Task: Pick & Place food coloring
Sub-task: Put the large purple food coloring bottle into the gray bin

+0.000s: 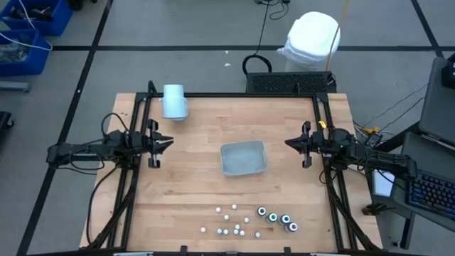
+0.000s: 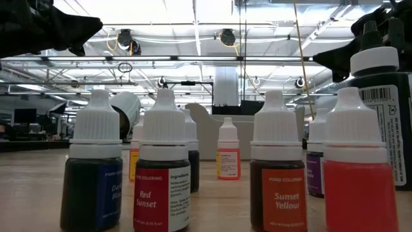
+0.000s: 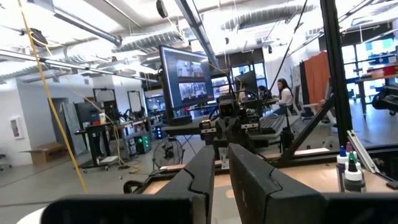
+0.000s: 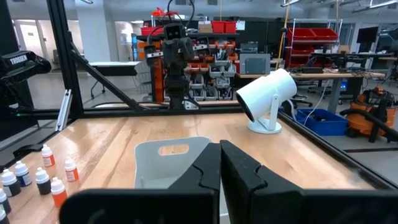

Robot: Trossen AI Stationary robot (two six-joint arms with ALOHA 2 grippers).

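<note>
The food coloring bottles (image 1: 249, 219) stand upright in a loose cluster near the table's front edge, the dark ones (image 1: 276, 217) to the right of the small whitish ones (image 1: 226, 220). The low view shows them close up, white-capped, among them Red Sunset (image 2: 161, 174) and Sunset Yellow (image 2: 278, 180). They also show in the right wrist view (image 4: 37, 177) and the left wrist view (image 3: 347, 167). My left gripper (image 1: 169, 141) (image 3: 222, 163) hovers at the table's left side, slightly open and bare. My right gripper (image 1: 288, 143) (image 4: 219, 155) hovers at the right side, shut and bare.
A translucent grey-blue tray (image 1: 243, 158) (image 4: 171, 160) lies at the table's middle, between the two grippers. A pale cylinder (image 1: 174, 101) (image 4: 267, 96) on a stand sits at the far left corner. Black frame rails (image 1: 135, 178) run along both side edges.
</note>
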